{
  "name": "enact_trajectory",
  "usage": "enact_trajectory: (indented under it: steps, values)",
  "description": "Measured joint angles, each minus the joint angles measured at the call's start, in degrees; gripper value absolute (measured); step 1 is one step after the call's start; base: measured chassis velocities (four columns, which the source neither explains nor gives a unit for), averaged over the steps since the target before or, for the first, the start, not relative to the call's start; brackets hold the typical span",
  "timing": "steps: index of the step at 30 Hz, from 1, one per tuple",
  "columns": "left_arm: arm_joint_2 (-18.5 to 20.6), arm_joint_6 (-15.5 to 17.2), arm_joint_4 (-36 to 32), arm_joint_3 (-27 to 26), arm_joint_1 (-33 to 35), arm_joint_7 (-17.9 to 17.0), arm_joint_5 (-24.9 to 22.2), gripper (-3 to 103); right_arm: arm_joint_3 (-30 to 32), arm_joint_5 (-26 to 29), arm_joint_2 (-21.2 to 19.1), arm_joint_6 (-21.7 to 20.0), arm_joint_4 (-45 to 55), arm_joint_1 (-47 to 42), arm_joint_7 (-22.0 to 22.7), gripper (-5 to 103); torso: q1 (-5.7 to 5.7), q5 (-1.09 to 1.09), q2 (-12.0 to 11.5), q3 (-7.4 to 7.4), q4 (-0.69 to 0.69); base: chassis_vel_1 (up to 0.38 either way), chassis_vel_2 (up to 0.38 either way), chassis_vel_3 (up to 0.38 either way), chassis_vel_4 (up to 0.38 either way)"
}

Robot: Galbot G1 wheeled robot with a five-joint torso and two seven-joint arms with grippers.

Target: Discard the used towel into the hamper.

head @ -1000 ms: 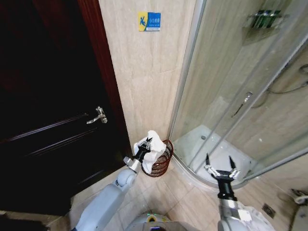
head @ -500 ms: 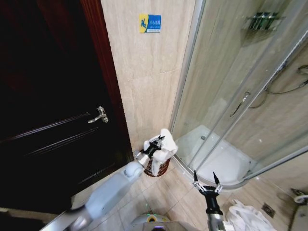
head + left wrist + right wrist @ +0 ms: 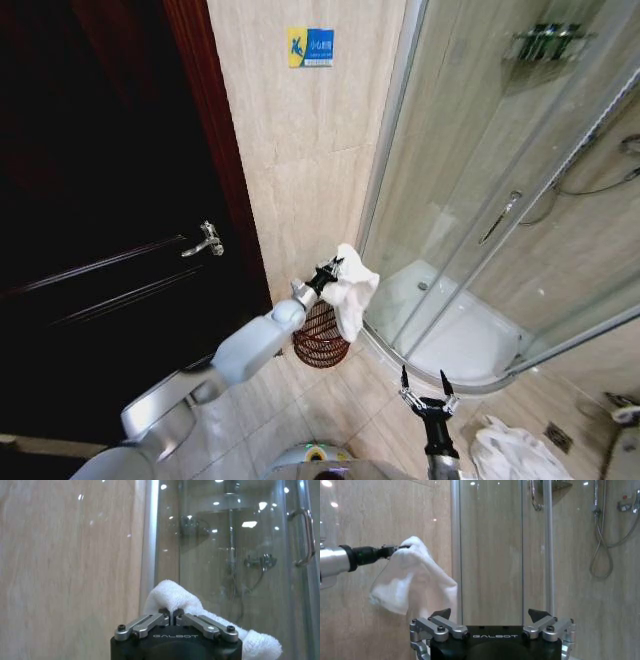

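The basket (image 3: 321, 338) is partly hidden behind the hanging towel (image 3: 353, 290). Text on the wall sign (image 3: 311, 46) is too small to be read.

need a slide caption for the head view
Left gripper holds a white towel above the wicker hamper beside the glass shower; right gripper waits open, low.

Count of things in the bathroom
One hamper (image 3: 321, 338), one white towel (image 3: 352, 290) held up, two hands, left hand (image 3: 330, 270) and right hand (image 3: 424, 384); possibly another white cloth (image 3: 510, 448) on the floor.
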Motion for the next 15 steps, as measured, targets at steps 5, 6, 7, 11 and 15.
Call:
enact_trajectory:
  steps: [5, 6, 7, 11, 15]
  values:
    - [-0.19, -0.67, 1.64, -2.04, -2.33, 1.33, -0.45, 2, 0.87, 0.51, 0.0, -0.12, 0.73, 0.06, 0.05, 100, 0.0, -0.01, 0.0, -0.01, 0.0, 0.0, 0.0, 0.0, 0.0]
    - [-0.19, -0.67, 1.64, -2.04, -2.33, 1.33, -0.45, 2, 0.87, 0.51, 0.0, -0.12, 0.73, 0.06, 0.05, 100, 0.0, -0.01, 0.0, -0.01, 0.0, 0.0, 0.0, 0.0, 0.0]
    - [0.16, -0.62, 1.03, -2.43, -2.33, 1.41, -0.66, 2, 1.03, 0.74, 0.0, -0.15, 0.73, 0.03, 0.11, 100, 0.0, -0.01, 0.0, -0.01, 0.0, 0.0, 0.0, 0.0, 0.0]
    - [1.74, -0.11, -1.63, -2.91, -1.39, 1.46, -1.15, 2, 1.27, 1.17, 0.0, -0.25, 0.81, 0.05, 0.28, 100, -0.01, 0.0, 0.0, -0.01, 0.0, 0.0, 0.0, 0.0, 0.0]
    - [3.03, 0.22, -4.49, -3.01, 1.45, 1.4, -1.19, 2, 1.3, 1.19, 0.0, -0.33, 0.9, 0.16, 0.3, 100, -0.01, -0.01, 0.0, -0.01, 0.01, 0.0, 0.0, 0.0, 0.0]
